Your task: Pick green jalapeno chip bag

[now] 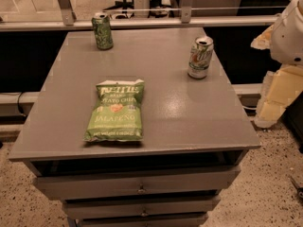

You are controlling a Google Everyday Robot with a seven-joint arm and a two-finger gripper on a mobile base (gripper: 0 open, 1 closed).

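Note:
The green jalapeno chip bag [116, 110] lies flat on the grey table top [189, 108], left of the middle and near the front edge. It is light green with white "JALAPENO" lettering facing up. My arm [289, 30] comes in at the right edge of the view. My gripper [278, 96] hangs off the table's right side, above the top's level and far to the right of the bag. It holds nothing that I can see.
A dark green drink can [102, 31] stands at the table's back left. A white-and-green soda can [200, 57] stands at the back right. Drawers [141, 186] sit under the top. A rail and a window frame run behind the table.

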